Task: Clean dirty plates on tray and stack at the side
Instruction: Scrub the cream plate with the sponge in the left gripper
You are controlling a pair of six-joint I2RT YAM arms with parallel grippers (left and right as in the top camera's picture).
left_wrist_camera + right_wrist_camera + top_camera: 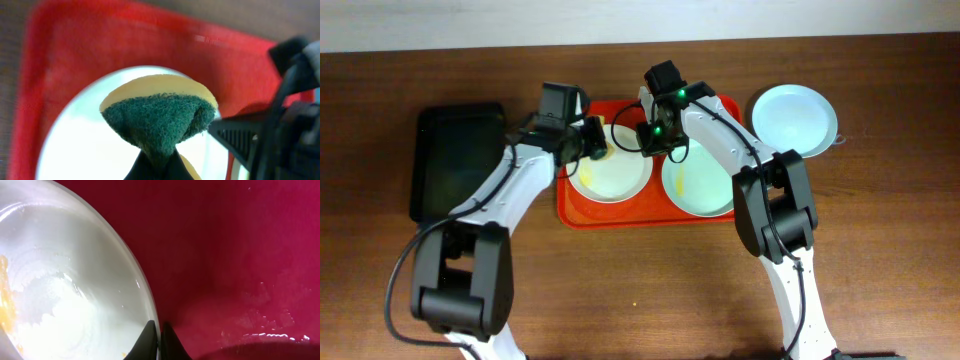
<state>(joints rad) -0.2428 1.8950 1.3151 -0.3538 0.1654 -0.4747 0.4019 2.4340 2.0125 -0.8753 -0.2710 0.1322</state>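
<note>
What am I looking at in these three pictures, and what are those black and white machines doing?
These are two robot arms at a wooden table, seen once from above and once from a camera on each wrist. A red tray holds two plates; a third plate sits on the table beside it, and a black tray lies at the other side. The left arm has its jaws shut on a sponge over one plate. The right arm has its jaws shut at a plate's rim; whether they pinch it is unclear.
</note>
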